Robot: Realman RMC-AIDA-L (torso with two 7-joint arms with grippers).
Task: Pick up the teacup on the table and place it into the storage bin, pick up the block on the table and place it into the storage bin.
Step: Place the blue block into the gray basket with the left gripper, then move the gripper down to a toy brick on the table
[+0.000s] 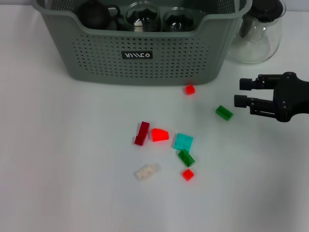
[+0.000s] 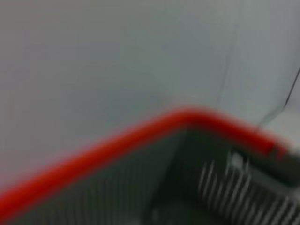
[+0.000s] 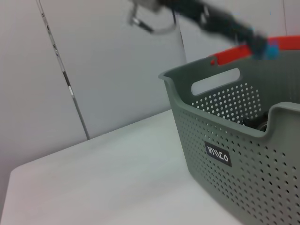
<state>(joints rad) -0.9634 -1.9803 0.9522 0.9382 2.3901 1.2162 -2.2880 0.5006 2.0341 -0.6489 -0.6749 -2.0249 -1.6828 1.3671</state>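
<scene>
The grey-green storage bin (image 1: 145,63) stands at the back of the table; its logo side also shows in the right wrist view (image 3: 234,154). Inside it a clear glass teacup (image 1: 143,16) rests beside another glass vessel and a dark round pot (image 1: 94,14). Several blocks lie on the white table: a small red one (image 1: 189,89), a green one (image 1: 224,112), a dark red one (image 1: 142,133) and a teal one (image 1: 183,141). My right gripper (image 1: 242,93) hovers open and empty just right of the green block. My left gripper shows over the bin in the right wrist view.
A clear glass pitcher (image 1: 256,29) with a dark lid stands right of the bin, behind my right gripper. More blocks lie nearer the front: bright red (image 1: 160,135), green (image 1: 186,157), small red (image 1: 188,174), whitish (image 1: 146,171). The left wrist view shows a blurred red rim (image 2: 140,136) and the bin below it.
</scene>
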